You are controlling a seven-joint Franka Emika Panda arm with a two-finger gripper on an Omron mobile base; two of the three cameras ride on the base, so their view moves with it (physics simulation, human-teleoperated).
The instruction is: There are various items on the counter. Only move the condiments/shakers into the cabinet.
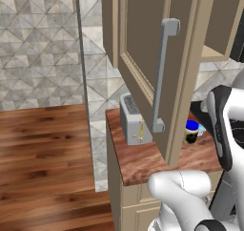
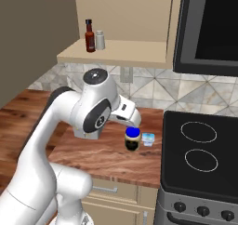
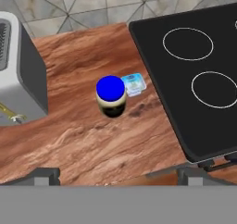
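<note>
The dark red sauce bottle (image 2: 89, 36) and the pale grey shaker (image 2: 100, 40) stand side by side on the lower shelf of the open wall cabinet (image 2: 116, 57). Its door (image 1: 143, 44) with the grey bar handle (image 1: 162, 75) is swung wide open. On the counter (image 3: 88, 140) below stands the dark blue-lidded jar (image 3: 110, 96), with a small pale blue tub (image 3: 134, 84) just to its right. My gripper (image 3: 118, 176) hovers open above the counter, well clear of the jar, with its fingertips (image 3: 46, 176) far apart and nothing between them.
A silver toaster (image 3: 18, 75) stands at the counter's left end, also under the open door (image 1: 133, 120). A black cooktop (image 3: 194, 70) borders the counter on the right. A dark microwave (image 2: 209, 29) hangs beside the cabinet. My own arm (image 2: 93, 110) arches over the counter.
</note>
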